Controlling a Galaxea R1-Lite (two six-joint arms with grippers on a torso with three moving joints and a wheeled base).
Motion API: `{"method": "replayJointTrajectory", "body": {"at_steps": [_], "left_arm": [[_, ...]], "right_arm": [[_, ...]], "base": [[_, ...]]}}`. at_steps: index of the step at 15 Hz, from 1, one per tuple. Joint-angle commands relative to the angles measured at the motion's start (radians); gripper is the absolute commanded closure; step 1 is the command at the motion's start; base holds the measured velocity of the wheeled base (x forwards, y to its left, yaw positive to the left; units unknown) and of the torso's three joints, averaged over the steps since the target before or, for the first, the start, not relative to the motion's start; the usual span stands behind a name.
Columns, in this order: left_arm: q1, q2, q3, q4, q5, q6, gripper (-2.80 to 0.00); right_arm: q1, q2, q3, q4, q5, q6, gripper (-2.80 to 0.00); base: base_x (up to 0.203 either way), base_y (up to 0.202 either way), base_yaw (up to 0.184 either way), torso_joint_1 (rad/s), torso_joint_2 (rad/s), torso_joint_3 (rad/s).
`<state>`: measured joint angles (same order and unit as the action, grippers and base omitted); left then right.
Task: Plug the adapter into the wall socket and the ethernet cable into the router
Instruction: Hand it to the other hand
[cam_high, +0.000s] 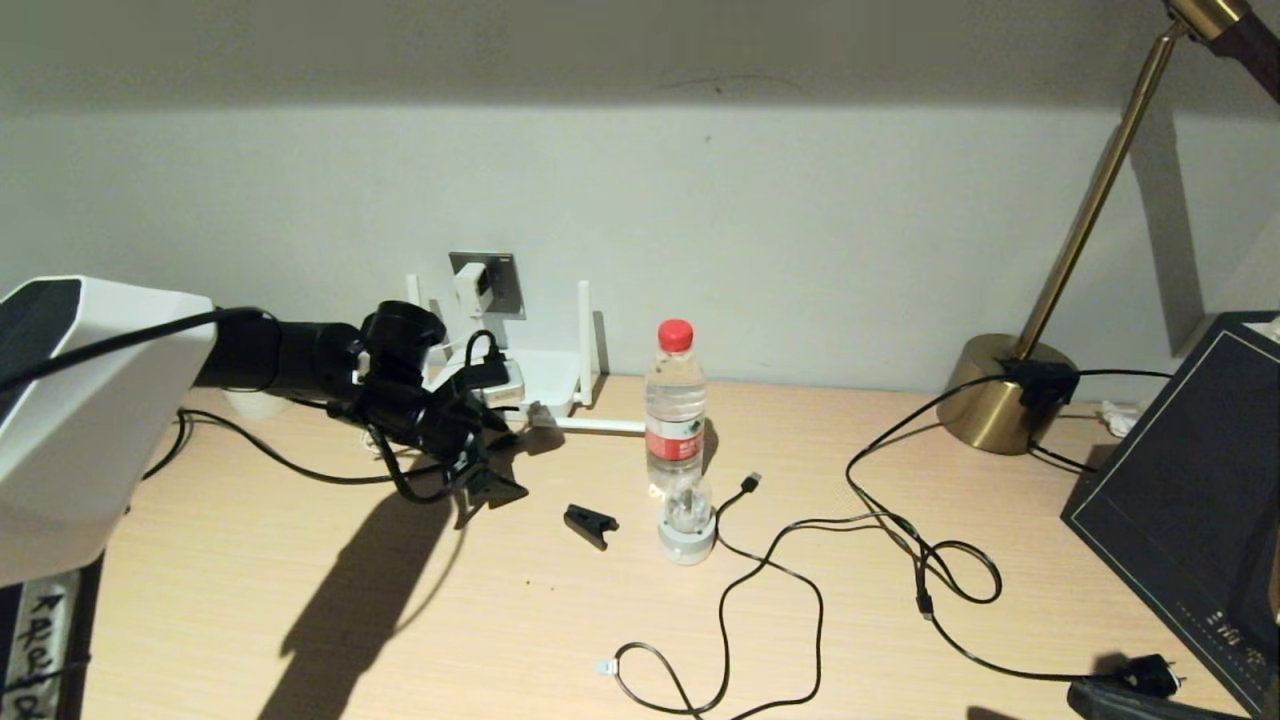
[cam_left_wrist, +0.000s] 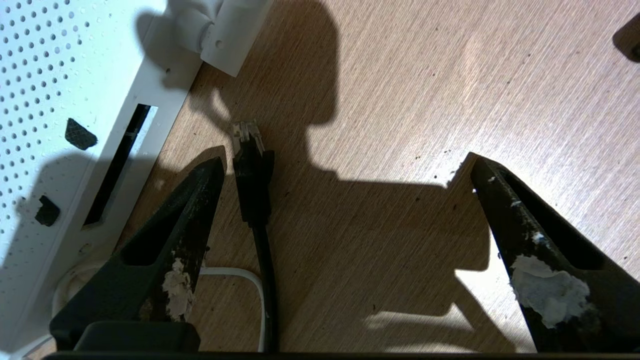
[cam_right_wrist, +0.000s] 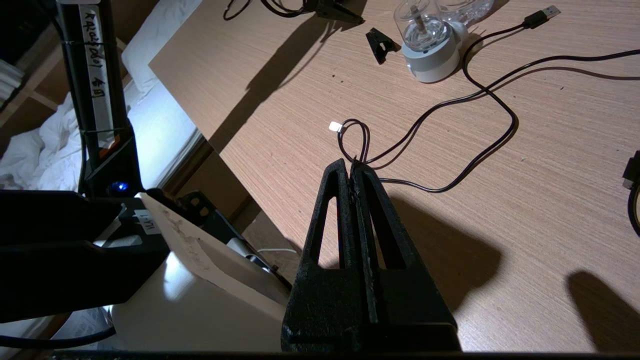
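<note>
Left wrist view finds the left hand (cam_left_wrist: 345, 165) spread wide over the desk (cam_left_wrist: 425, 100), ethernet cable (cam_left_wrist: 252, 170) lying loose just inside one finger, router (cam_left_wrist: 60, 75) slot just beyond. Could nudge the plug askew when closing, being so off-centre. Right hand (cam_right_wrist: 356, 167) pressed together, parked.

Non-task clutter: water bottle (cam_high: 675, 405) upright mid-desk, small clear-domed gadget (cam_high: 687, 525) at its foot, black clip (cam_high: 590, 524) just beside. USB cable (cam_high: 770, 560) looping across desk (cam_high: 400, 620). Brass lamp (cam_high: 1010, 390) far side.
</note>
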<state>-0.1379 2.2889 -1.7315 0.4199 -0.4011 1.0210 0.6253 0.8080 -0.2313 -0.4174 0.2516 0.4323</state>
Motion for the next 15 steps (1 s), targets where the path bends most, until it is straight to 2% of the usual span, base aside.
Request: {"method": "replayJointTrajectory", "body": {"at_steps": [1,4,6,11,15], "left_arm": [[0.000,0.001,0.019,0.002,-0.004,0.002,-2.80],[0.001,-0.010,0.057,0.004,-0.007,0.001,-2.80],[0.000,-0.016,0.079,0.009,-0.046,-0.015,-2.80],[0.000,-0.037,0.109,0.023,-0.096,-0.021,-2.80],[0.014,-0.081,0.161,0.023,-0.097,-0.019,-2.80]], "right_arm": [[0.001,-0.007,0.004,-0.003,0.002,0.005,0.00],[0.001,-0.013,0.007,-0.003,0.002,0.008,0.00],[0.001,-0.021,0.012,-0.003,0.002,0.013,0.00],[0.001,-0.029,0.023,-0.003,0.000,0.013,0.00],[0.001,-0.049,0.020,0.019,0.000,0.013,0.00]], "base": [[0.000,0.000,0.000,0.000,0.00,0.000],[0.000,0.000,0.000,0.000,0.00,0.000],[0.000,0.000,0.000,0.000,0.00,0.000],[0.000,0.000,0.000,0.000,0.00,0.000],[0.000,0.000,0.000,0.000,0.00,0.000]]}}
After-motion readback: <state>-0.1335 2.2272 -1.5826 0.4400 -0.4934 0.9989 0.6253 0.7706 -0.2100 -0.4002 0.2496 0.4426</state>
